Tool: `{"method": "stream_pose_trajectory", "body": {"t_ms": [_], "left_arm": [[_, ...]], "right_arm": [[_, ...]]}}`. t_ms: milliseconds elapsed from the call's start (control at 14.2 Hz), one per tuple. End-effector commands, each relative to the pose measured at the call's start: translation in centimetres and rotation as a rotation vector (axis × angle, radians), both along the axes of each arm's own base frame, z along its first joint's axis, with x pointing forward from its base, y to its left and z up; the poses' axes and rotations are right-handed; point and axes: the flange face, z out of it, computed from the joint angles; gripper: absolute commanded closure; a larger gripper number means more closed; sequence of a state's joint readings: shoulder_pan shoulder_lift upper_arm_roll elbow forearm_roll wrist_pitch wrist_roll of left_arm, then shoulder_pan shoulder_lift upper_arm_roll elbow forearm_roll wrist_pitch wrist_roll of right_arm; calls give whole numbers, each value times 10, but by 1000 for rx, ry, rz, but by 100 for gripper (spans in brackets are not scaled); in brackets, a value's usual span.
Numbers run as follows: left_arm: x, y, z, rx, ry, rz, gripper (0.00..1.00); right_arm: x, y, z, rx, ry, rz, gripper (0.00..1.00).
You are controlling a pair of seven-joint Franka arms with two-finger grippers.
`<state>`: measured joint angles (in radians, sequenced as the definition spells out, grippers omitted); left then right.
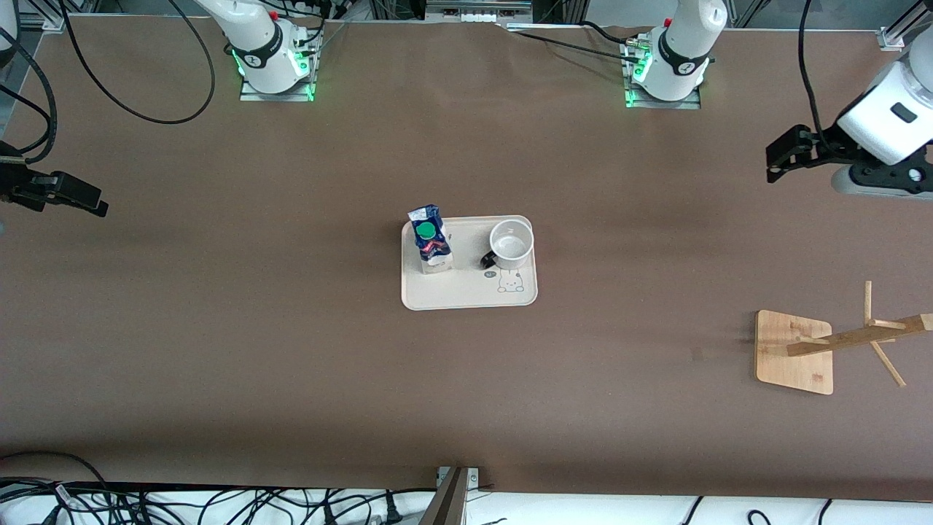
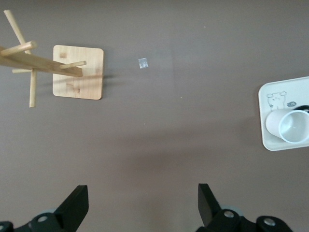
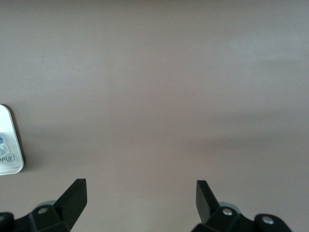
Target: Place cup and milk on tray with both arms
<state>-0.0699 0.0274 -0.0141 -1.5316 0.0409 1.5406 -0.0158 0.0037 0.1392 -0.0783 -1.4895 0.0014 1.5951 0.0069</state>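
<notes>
The cream tray (image 1: pixel 466 288) lies mid-table. The milk (image 1: pixel 430 239), a blue and white carton with a green cap, stands upright on the tray's corner toward the right arm's end. The white cup (image 1: pixel 511 243) stands upright on the tray toward the left arm's end, its black handle pointing at the carton. My left gripper (image 1: pixel 773 164) hangs open and holds nothing over bare table at the left arm's end; its wrist view shows the open gripper (image 2: pixel 143 193), the cup (image 2: pixel 288 126) and the tray (image 2: pixel 297 87). My right gripper (image 1: pixel 91 198) is open over bare table at the right arm's end, seen again (image 3: pixel 140 186) with a tray corner (image 3: pixel 12 164).
A wooden rack (image 1: pixel 793 351) with a square base and pegged post stands near the left arm's end, nearer the front camera than the left gripper; it also shows as the rack (image 2: pixel 78 72). A small clear scrap (image 2: pixel 143 63) lies on the brown table. Cables run along the table edges.
</notes>
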Motion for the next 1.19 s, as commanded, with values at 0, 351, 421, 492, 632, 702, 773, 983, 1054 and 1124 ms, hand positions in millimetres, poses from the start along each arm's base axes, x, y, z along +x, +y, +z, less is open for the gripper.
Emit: {"method": "stream_pose_trajectory", "body": {"t_ms": [0,351,421,492,632,702,773,983,1054,1124], "left_arm": [[-7,16,-13,-28,-51,13,0],[-9,17,-27,-17,-26,16,0],[-8,26,-27,-17,-26,22,0],[-8,27,-26,-17,-27,23,0],[-8,25,-26,-15,-9,21,0],[-8,24,-27,-14,-4,21,0],[-8,24,-27,-14,-3,20,0],[-8,25,-27,-14,-3,20,0],[-8,25,-28,-14,-1,21,0],[-8,25,-28,-14,0,21,0]], "right_arm": [[-1,1,6,-16,-3,10,0],[-2,1,5,-16,6,10,0],[-3,3,4,-13,17,17,0],[-5,6,3,-6,36,35,0],[-9,21,0,1,73,76,0],[-9,30,-1,0,78,91,0],[-9,33,-1,-1,78,97,0],[-9,32,-1,-1,78,104,0],[-9,32,-2,-2,79,110,0],[-8,31,-1,-2,78,111,0]]}}
